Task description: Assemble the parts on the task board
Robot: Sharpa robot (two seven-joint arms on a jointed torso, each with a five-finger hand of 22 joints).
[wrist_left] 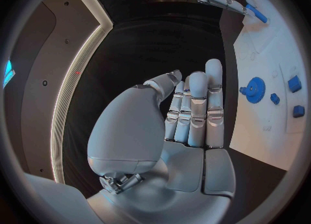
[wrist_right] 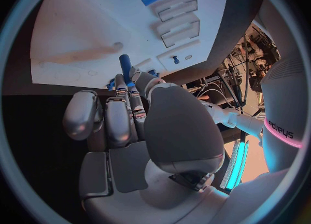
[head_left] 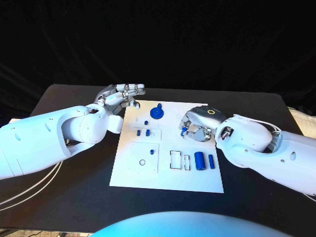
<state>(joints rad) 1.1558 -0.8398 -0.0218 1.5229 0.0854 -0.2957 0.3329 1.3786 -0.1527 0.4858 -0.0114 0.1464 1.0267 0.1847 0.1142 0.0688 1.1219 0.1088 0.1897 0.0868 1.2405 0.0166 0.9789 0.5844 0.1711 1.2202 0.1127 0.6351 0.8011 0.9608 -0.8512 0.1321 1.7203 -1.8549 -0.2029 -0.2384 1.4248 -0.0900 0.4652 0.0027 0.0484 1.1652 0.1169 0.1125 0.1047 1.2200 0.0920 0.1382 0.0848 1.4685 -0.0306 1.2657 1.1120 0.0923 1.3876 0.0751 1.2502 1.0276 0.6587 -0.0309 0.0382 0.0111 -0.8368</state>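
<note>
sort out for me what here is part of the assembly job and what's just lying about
Part of the job:
- task board
- blue gear
- large blue cylinder
- thin blue pin
- small blue blocks
- small blue peg, pinched by the right hand
- left hand, holding nothing

Just lying about:
- white cables on the black table

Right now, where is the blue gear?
In the head view, the blue gear sits near the task board's far edge, between the left hand and right hand.
</note>
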